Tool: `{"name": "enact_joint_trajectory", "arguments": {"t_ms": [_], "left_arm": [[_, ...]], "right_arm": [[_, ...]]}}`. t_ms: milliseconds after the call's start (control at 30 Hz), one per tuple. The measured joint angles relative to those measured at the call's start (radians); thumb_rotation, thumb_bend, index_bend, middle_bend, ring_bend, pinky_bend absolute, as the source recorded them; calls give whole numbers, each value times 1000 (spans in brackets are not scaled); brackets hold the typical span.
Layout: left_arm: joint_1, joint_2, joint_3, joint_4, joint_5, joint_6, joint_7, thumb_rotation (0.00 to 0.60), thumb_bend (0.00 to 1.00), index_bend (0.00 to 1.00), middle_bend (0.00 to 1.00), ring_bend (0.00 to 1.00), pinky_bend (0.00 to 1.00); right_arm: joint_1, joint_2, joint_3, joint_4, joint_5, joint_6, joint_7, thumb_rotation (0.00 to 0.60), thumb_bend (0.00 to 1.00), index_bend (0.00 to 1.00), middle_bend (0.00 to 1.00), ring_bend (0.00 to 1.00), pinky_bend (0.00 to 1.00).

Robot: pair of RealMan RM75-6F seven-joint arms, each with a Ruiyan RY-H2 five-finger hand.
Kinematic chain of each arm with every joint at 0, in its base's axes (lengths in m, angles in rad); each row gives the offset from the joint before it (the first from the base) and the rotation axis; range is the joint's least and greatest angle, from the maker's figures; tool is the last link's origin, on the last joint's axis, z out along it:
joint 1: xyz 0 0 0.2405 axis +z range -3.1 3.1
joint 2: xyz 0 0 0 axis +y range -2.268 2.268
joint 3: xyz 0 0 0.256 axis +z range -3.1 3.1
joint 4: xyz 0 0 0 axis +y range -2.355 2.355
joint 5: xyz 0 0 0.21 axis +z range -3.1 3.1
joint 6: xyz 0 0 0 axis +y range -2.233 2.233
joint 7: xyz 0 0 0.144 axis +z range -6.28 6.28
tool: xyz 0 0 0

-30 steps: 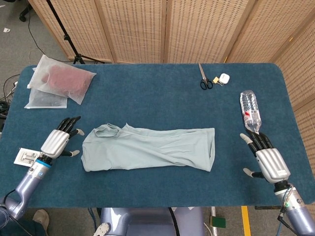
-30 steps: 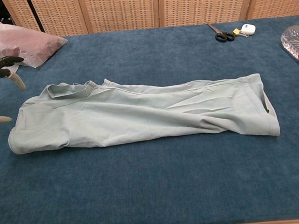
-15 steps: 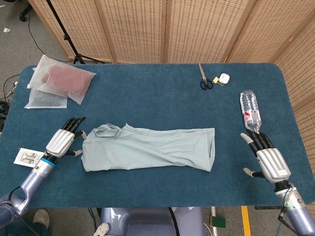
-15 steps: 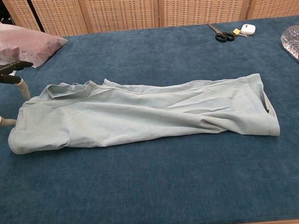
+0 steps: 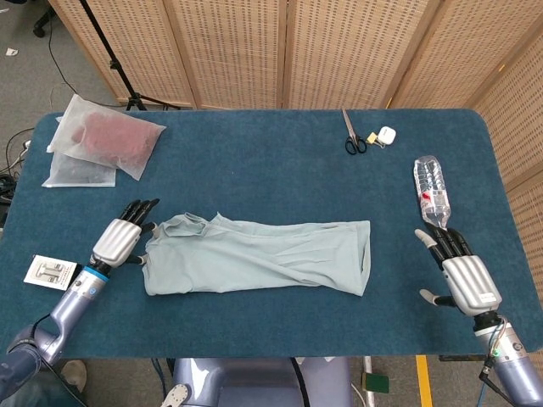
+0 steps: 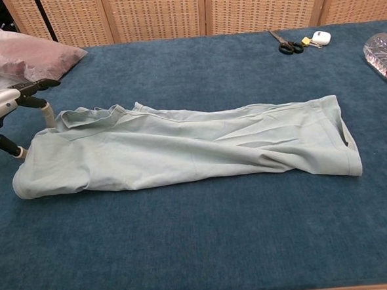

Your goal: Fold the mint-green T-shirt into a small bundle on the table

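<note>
The left hand (image 5: 120, 240) has slid in across the table (image 5: 271, 161) over the last second, from just short of the cloth to right at its collar end; its fingers are spread and extended, holding nothing, and in the chest view the fingertips (image 6: 47, 114) reach the near edge of the mint-green T-shirt (image 5: 254, 257), touching it or just about to. That reads as the approach to a grasp: the next fold looks likely to start from this end, though no cloth is pinched or lifted yet. Outward from that hand, the shirt stretches away as a long, already narrowed strip toward the robot's other side, lying flat with soft wrinkles, its hem at the far end. The right hand (image 5: 459, 271) has not moved: it rests open and empty, well apart from the hem, just short of a plastic bottle (image 5: 432, 192) beyond its fingertips.
</note>
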Motion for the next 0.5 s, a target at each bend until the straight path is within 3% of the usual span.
{"name": "enact_joint_trajectory", "arguments": {"t_ms": [500], "left_arm": [[-22,-19,4,3,-4,-34,45,600,255,515,0,0,0]], "right_arm": [[-3,2,3,0,-2,4,4,600,28,0,0,0,0]]}}
